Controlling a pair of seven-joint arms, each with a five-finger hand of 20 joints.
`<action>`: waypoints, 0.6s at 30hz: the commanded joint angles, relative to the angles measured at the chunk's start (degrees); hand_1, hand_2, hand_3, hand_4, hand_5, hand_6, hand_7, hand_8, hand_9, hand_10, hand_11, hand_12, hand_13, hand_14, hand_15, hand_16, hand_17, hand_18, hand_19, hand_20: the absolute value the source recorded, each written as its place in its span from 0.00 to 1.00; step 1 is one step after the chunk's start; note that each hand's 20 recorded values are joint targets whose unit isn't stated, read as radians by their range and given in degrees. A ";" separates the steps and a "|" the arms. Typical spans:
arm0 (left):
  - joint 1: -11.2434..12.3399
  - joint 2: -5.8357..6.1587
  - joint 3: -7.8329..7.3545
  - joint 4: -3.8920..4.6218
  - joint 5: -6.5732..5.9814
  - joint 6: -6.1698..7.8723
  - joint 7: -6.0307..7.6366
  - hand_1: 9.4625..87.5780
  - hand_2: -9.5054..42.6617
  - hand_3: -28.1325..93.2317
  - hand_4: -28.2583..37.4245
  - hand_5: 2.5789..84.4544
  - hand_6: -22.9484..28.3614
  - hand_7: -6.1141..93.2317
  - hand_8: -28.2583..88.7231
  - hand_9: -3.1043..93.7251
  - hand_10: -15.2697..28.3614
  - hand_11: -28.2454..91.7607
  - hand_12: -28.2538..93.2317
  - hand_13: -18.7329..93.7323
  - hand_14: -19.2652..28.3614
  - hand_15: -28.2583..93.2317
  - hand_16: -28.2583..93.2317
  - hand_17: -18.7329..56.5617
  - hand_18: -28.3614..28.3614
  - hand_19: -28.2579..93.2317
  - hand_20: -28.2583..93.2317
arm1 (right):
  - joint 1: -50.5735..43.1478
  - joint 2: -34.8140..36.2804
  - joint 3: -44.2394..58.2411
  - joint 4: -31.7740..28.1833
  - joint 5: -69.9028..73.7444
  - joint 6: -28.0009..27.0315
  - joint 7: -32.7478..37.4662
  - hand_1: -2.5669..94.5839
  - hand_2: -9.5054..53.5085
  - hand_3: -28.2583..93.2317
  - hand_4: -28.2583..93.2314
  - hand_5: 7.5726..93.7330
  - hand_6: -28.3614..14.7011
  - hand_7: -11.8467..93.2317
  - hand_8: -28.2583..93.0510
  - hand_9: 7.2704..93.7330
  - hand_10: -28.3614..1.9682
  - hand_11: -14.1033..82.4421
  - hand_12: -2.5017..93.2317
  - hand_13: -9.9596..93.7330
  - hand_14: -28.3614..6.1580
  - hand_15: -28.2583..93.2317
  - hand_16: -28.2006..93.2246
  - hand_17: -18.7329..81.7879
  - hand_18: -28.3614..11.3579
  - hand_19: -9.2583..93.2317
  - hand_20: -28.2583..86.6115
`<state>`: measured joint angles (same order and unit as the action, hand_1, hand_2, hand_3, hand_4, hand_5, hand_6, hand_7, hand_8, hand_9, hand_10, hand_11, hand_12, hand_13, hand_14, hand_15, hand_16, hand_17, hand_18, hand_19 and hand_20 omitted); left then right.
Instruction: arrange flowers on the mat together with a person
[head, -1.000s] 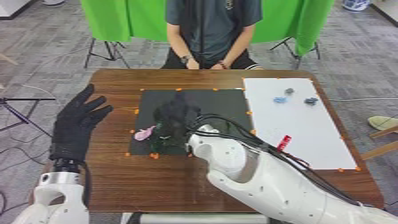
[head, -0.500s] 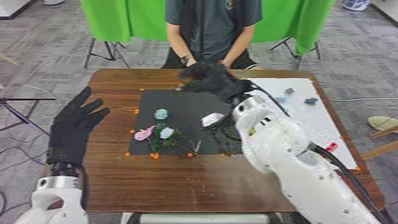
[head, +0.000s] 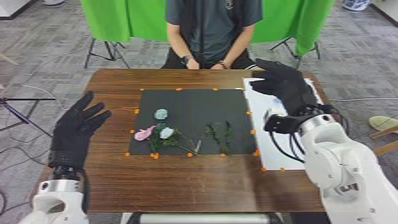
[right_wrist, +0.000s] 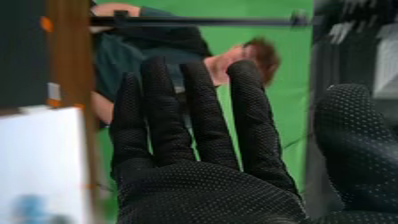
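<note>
Right hand swung off black mat to its right, fingers extended, empty; green stems lie free, next pick likely

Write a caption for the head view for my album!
Flowers lie on the dark mat while the robot's right hand hovers near the white sheet.

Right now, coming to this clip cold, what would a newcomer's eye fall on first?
Probably the black-gloved right hand, raised with its fingers spread, over the white sheet on the head view's right. Next, likely the pink flower and two pale flowers on the black mat's left part.
</note>
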<state>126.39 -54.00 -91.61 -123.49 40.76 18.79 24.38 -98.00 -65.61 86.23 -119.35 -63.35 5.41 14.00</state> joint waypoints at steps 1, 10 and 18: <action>1.28 -2.13 -0.59 -0.13 1.18 0.00 -2.04 0.17 0.28 0.88 0.00 0.44 0.55 0.14 0.17 0.42 0.73 0.39 0.30 0.44 0.87 0.50 0.19 0.15 0.95 0.64 0.39 | -10.00 -3.50 2.11 1.79 9.23 -2.06 -7.22 0.19 0.36 0.87 0.00 0.43 0.69 0.23 0.14 0.43 0.46 0.22 0.15 0.44 0.32 0.43 0.32 0.25 0.19 0.57 0.38; 0.98 -3.33 -0.90 0.07 2.46 -0.79 -3.84 0.17 0.28 0.88 0.00 0.44 0.55 0.15 0.17 0.40 0.70 0.37 0.30 0.44 0.85 0.47 0.20 0.15 0.95 0.63 0.38 | -11.77 -3.16 2.92 2.18 9.26 -2.56 -10.19 0.17 0.36 0.89 0.00 0.39 0.71 0.23 0.14 0.40 0.49 0.20 0.15 0.40 0.47 0.35 0.34 0.25 0.21 0.52 0.36; 0.72 -3.27 -0.87 0.13 2.22 -0.66 -3.43 0.17 0.28 0.88 0.00 0.44 0.55 0.15 0.17 0.40 0.70 0.37 0.30 0.43 0.84 0.47 0.20 0.15 0.95 0.63 0.37 | -12.64 -3.82 2.77 2.71 9.45 -3.67 -10.38 0.17 0.36 0.89 0.00 0.38 0.72 0.23 0.13 0.40 0.49 0.20 0.15 0.40 0.47 0.33 0.36 0.25 0.18 0.52 0.36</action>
<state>126.96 -56.78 -92.36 -123.52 42.77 18.57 21.28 -109.44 -68.76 89.05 -116.91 -53.51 2.69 4.64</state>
